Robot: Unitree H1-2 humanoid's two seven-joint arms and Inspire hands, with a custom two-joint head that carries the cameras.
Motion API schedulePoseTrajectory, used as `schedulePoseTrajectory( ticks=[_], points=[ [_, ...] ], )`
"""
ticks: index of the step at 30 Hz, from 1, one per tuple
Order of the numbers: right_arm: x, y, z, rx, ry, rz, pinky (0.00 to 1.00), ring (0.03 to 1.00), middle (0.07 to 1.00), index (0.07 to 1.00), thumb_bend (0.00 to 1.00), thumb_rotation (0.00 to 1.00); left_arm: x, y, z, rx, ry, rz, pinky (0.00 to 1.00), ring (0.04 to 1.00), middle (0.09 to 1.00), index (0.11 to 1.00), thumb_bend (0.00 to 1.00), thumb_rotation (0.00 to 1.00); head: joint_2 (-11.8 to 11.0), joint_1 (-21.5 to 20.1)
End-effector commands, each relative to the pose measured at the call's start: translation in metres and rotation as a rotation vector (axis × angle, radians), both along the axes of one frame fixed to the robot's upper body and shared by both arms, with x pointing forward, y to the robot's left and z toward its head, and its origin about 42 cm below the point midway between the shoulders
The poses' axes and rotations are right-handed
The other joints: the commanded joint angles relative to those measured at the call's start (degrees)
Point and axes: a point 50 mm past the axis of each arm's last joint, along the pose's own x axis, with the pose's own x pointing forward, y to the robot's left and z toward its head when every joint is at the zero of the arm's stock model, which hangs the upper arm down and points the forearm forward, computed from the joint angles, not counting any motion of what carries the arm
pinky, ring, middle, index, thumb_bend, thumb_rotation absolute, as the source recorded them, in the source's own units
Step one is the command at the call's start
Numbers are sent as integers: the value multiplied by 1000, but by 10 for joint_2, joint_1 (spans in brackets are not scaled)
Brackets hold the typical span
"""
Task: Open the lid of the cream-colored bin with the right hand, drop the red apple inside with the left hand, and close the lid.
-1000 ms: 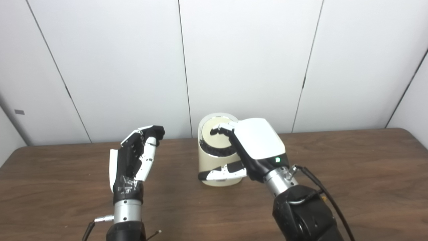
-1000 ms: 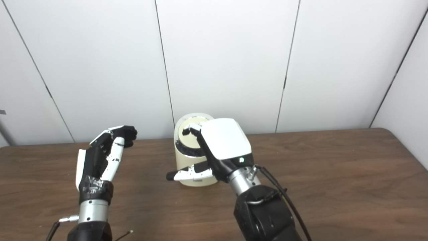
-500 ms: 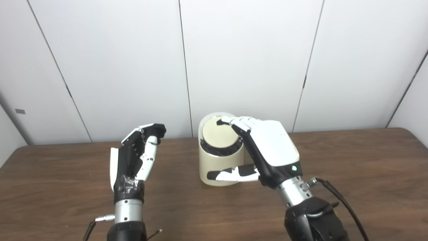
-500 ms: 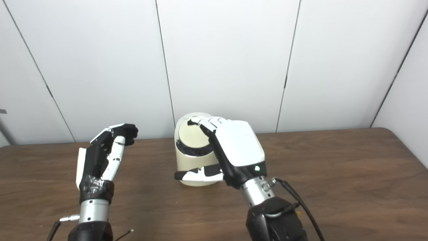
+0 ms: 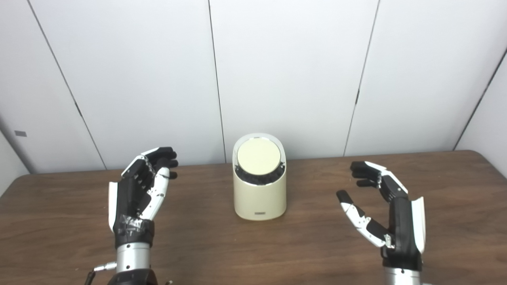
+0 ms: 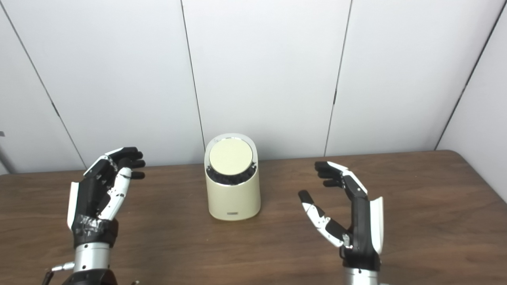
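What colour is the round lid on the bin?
Cream, like the bin; the lid shows best in the left eye view.

Bin (image 5: 259,194) stands alone; sides seemingly free.

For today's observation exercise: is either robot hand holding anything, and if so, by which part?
Nothing is held. The left hand and right hand are both open, either side of the bin, its lid closed.

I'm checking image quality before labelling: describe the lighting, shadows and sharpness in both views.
Left eye view: even, soft light; the cream-colored cylindrical bin casts only a faint shadow on the brown wooden table. Right eye view: the round lid is bright but not blown out; edges are slightly soft throughout.
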Motion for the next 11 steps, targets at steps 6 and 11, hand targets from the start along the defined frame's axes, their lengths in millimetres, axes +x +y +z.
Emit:
schedulePoseTrajectory(
  ticks=[6, 11],
  points=[
    [-5, 3, 26, 134, -133, 62, 578, 656, 673, 660, 269, 170, -18, 0, 12, -42, -104, 13, 569, 634, 649, 632, 260, 329, 0, -10],
    [-9, -1, 27, 167, -135, 89, 609, 674, 682, 670, 257, 288, -21, -1, 7, -57, -109, 21, 572, 648, 661, 647, 272, 334, 4, -8]
  ],
)
